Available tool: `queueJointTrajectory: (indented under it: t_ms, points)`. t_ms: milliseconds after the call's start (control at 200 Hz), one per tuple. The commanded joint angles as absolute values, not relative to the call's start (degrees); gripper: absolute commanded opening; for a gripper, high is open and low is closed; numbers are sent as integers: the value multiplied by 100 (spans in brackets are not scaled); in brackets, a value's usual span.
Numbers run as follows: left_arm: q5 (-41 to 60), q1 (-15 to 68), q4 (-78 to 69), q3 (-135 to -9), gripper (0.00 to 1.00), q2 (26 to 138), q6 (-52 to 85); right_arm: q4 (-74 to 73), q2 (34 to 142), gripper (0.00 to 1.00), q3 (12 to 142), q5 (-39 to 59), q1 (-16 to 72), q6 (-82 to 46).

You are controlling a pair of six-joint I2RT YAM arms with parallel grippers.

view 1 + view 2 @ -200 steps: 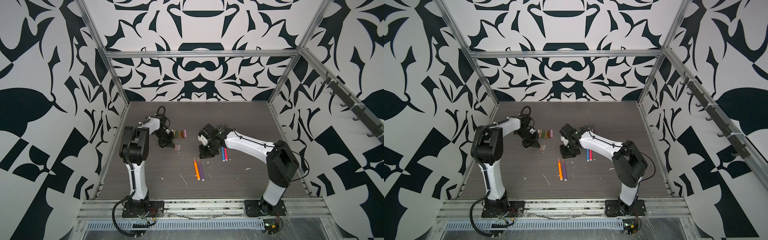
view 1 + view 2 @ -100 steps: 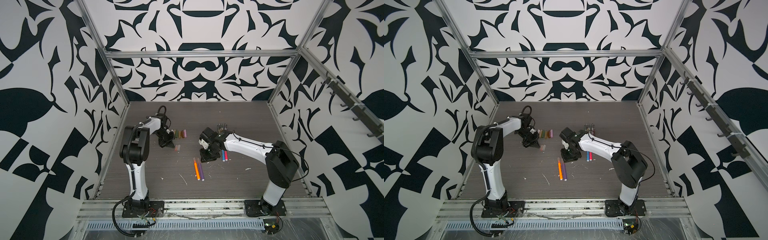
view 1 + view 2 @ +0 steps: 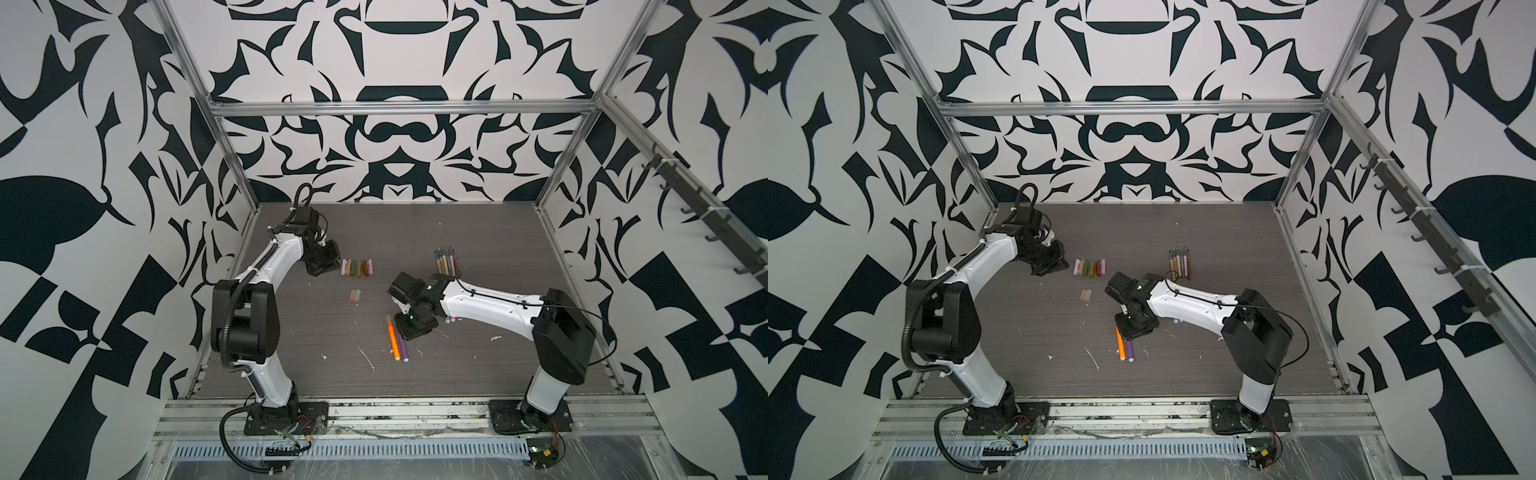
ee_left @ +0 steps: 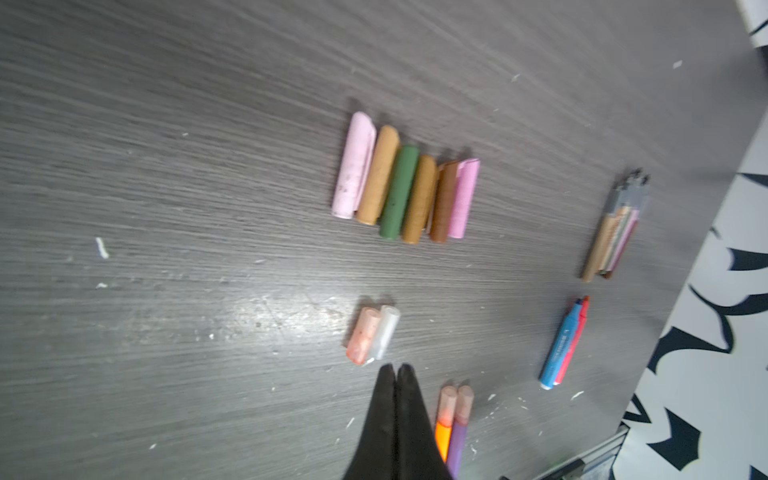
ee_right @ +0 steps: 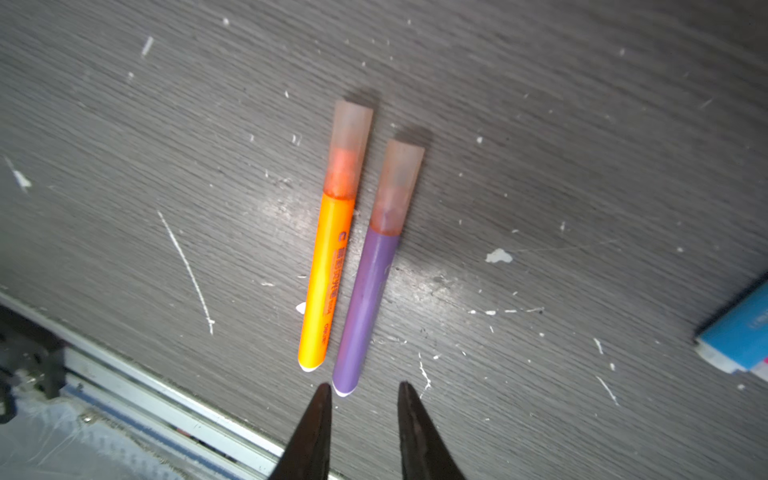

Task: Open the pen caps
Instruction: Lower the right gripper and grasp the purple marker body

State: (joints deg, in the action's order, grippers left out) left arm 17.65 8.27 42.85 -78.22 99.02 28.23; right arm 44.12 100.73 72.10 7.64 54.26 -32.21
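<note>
An orange pen point(image 5: 328, 282) and a purple pen point(image 5: 365, 307) lie side by side on the table, each with a translucent peach pen cap point(image 5: 351, 145) on it. My right gripper point(image 5: 363, 388) hangs open and empty just above their rear ends; in a top view it point(image 3: 413, 326) covers their capped ends. My left gripper point(image 4: 397, 370) is shut and empty. It hovers beside a row of loose pen caps point(image 4: 405, 183) in pink, tan, green and brown. Two loose translucent caps point(image 4: 372, 334) lie close to its tips.
A blue pen and a pink pen point(image 4: 563, 345) lie together, partly under the right arm in both top views. A bundle of thin pens point(image 3: 445, 261) lies farther back. White flecks dot the dark wood-grain table point(image 3: 478, 374). A metal rail point(image 5: 166, 407) runs along the front.
My right gripper has moved toward the front of the table, over the orange and purple pens, and its jaws have spread a little. The left arm has risen.
</note>
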Motion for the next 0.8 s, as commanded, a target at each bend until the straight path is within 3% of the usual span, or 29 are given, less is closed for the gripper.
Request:
queueJointTrajectory:
  t_ms: [0, 795]
  points:
    - [1974, 835, 4218, -7686, 0, 9819, 3020, 4531, 10076, 31, 7207, 519, 5475, -3347]
    - [2333, 1001, 4419, -7828, 5, 9799, 3210, 4434, 10817, 31, 7321, 820, 5566, -3583]
